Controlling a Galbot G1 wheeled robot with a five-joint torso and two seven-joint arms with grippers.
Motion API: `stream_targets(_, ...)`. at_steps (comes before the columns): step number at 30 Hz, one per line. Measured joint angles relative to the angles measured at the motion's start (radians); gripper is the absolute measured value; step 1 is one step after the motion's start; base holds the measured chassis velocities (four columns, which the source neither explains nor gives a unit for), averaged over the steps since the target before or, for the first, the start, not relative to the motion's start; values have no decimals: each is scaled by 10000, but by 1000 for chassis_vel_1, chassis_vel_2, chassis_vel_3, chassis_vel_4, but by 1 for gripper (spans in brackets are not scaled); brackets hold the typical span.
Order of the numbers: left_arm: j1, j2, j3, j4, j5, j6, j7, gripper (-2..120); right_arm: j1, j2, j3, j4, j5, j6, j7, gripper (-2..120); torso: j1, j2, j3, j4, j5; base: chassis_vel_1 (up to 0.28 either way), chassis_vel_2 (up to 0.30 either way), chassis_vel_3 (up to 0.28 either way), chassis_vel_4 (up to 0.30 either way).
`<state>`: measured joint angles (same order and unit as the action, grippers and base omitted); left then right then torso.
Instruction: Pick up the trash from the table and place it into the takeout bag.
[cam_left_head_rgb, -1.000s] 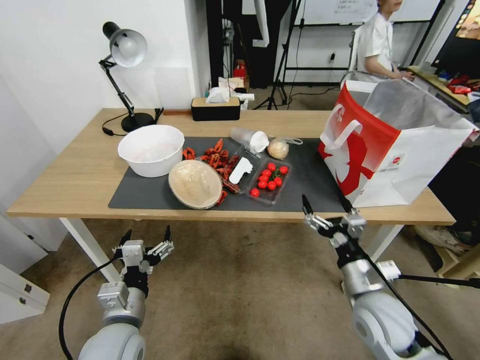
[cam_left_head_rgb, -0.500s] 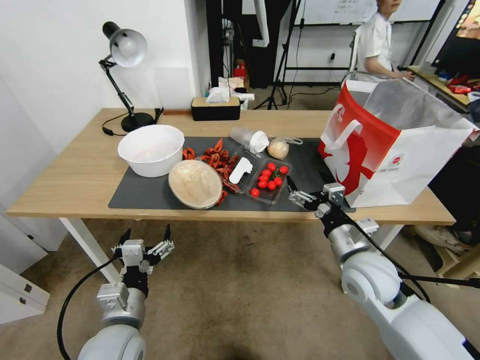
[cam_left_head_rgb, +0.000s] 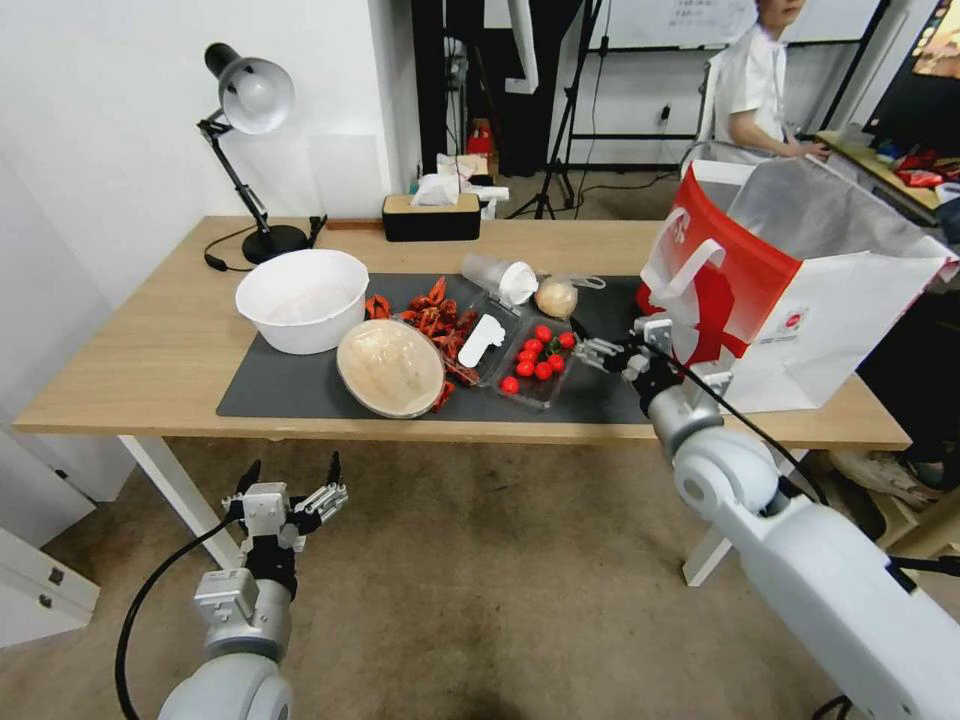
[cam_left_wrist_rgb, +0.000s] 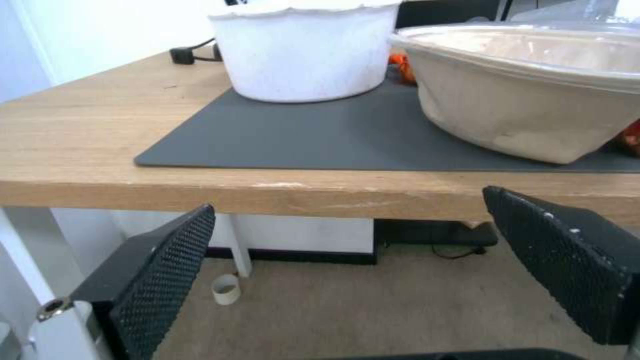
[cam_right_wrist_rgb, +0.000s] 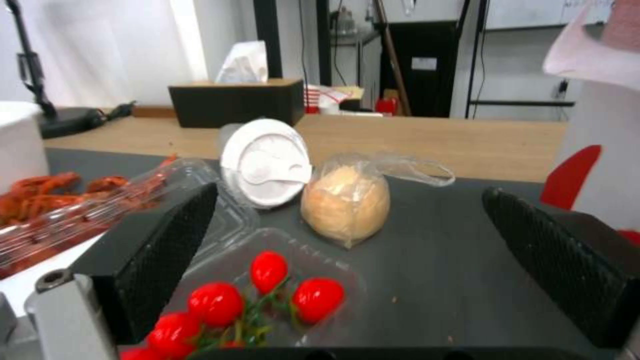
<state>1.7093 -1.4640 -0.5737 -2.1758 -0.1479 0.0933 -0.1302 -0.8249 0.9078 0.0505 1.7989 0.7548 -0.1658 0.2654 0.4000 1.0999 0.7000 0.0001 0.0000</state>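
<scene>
The right gripper (cam_right_wrist_rgb: 347, 270) hovers wide open and empty facing the beige ball in clear wrap (cam_right_wrist_rgb: 345, 204), which seems to touch the clear plastic cup with white lid (cam_right_wrist_rgb: 265, 162), while the left gripper (cam_left_head_rgb: 290, 487) hangs open and empty below the table's (cam_left_head_rgb: 150, 360) front edge.

Wooden table (cam_left_head_rgb: 150, 360), white wall (cam_left_head_rgb: 110, 150)

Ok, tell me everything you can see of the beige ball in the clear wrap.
The beige ball in clear plastic wrap is round, pale tan and matte, bread-like in look. The thin crinkled film sits loosely around it and trails off in a twisted loop on the side toward the red-and-white paper takeout bag. It rests on the dark grey mat, close beside the white lid of the clear plastic cup lying on its side, just behind the clear tray of red cherry tomatoes. Nothing grips it; the open right hand is nearby, pointed toward it.
</scene>
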Motion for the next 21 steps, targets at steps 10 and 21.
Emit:
stream_targets(10, -6, -2, -87, 4, -7, 0, 0, 100, 1556, 197, -853, -935, 483, -979, 516, 100, 1, 0, 0, 0, -2, 0, 0, 0, 0)
stream_targets(21, -32, 59, -76, 63, -44, 0, 15, 100, 2924, 574, -1263, -2091, 952, -2266, 761, 100, -1, 0, 0, -1, 0, 0, 0, 0, 0)
